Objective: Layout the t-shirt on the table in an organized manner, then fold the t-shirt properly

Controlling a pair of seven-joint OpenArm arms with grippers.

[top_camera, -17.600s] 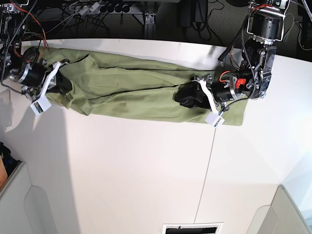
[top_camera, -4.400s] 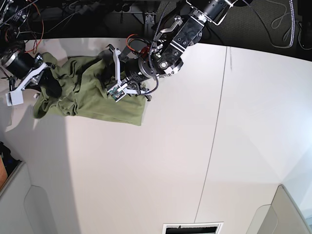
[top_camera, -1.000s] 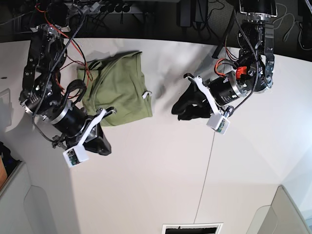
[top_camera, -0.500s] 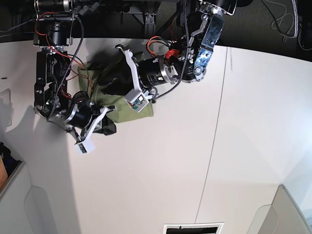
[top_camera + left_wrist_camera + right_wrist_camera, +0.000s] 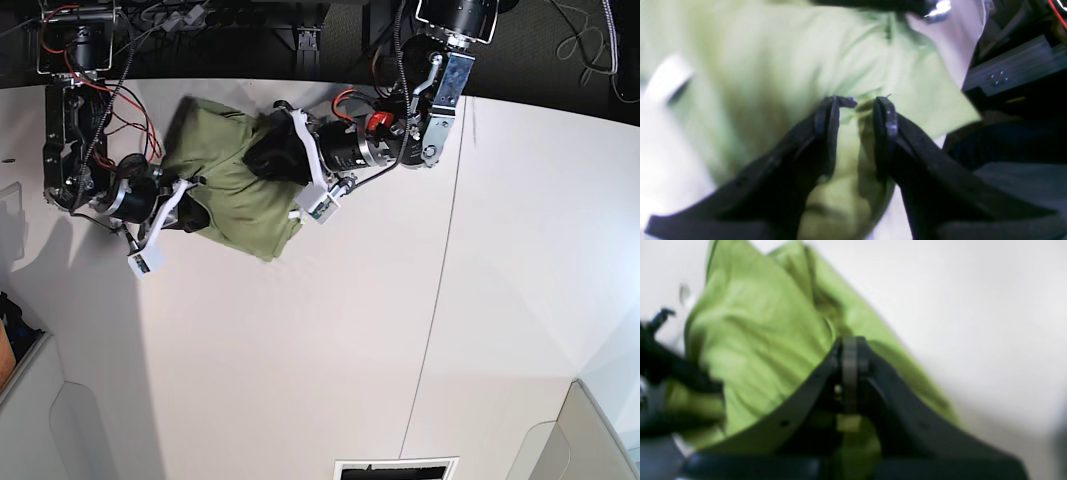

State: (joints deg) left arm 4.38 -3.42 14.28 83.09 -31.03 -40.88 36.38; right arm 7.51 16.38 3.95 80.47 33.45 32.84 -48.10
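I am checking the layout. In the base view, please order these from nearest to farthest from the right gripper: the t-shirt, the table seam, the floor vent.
1. t-shirt, beside the right gripper, left.
2. table seam, right of centre.
3. floor vent, bottom edge.

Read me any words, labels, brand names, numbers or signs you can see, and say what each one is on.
None can be read.
The olive-green cotton t-shirt shows no print in any view.
The large flat white matte table carries no markings.
Both wrist views are too blurred for fine text.

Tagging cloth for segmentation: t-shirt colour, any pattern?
Plain olive green t-shirt, no pattern; base view shows it best.
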